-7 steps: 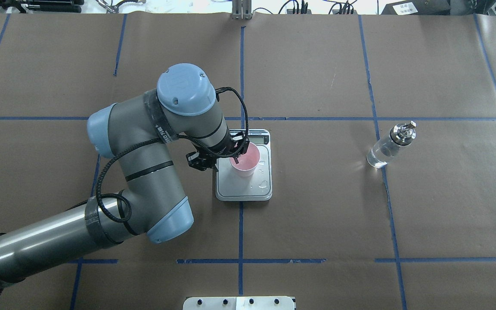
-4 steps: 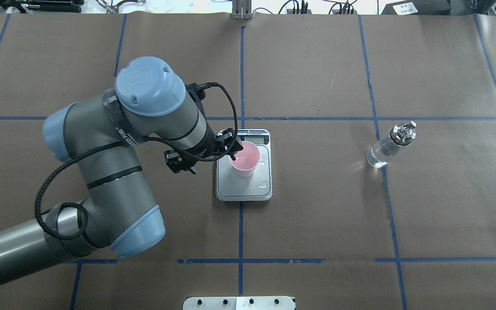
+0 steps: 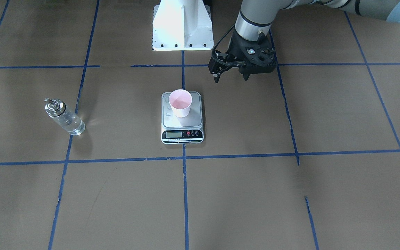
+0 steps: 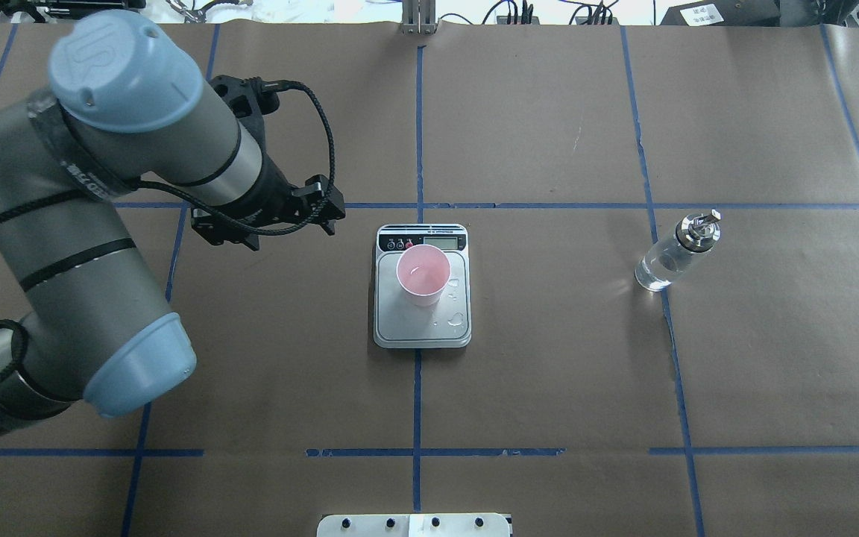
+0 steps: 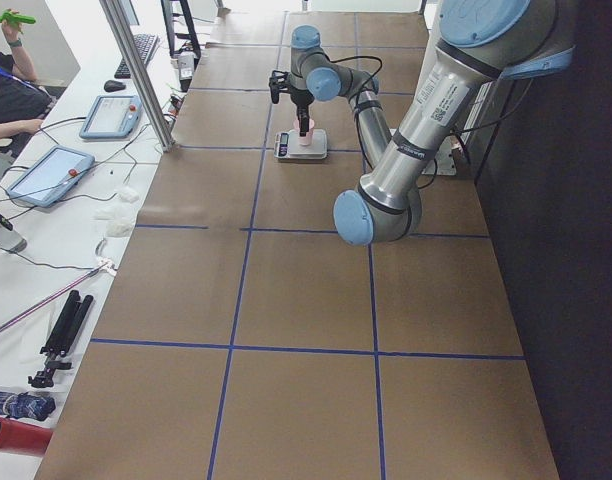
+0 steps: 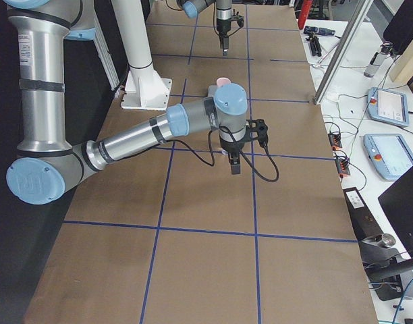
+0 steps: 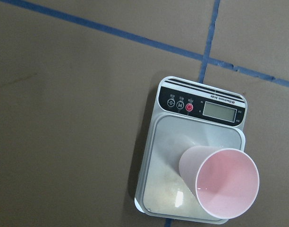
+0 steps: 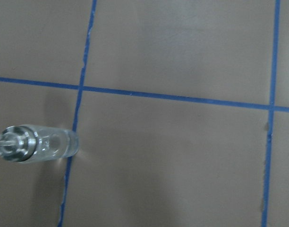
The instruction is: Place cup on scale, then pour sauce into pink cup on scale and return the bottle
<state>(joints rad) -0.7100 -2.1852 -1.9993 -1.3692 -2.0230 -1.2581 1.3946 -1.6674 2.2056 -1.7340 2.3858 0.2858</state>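
Observation:
The pale pink cup (image 4: 423, 276) stands upright on the steel platform of the scale (image 4: 400, 328), apart from both grippers. From above, the left wrist view shows the cup (image 7: 220, 182) and the scale (image 7: 168, 170). My left gripper (image 4: 291, 235) hovers left of the scale, open and empty, as the front view confirms (image 3: 230, 77). The clear bottle (image 4: 672, 253) with its metal spout stands alone at the right; the right wrist view looks down on the bottle (image 8: 40, 144). My right gripper (image 6: 232, 169) shows only in the exterior right view, empty, and I cannot tell whether it is open or closed.
Water droplets (image 4: 458, 321) lie on the scale platform. Blue tape lines cross the brown paper table. The white robot base (image 3: 182, 24) stands at the robot's side. Tablets (image 5: 46, 175) and a person's arm (image 5: 6, 80) are at the operators' desk.
My left gripper has come off the cup's rim and drawn back to the left, away from the scale. The cup stays on the platform. The bottle has not moved.

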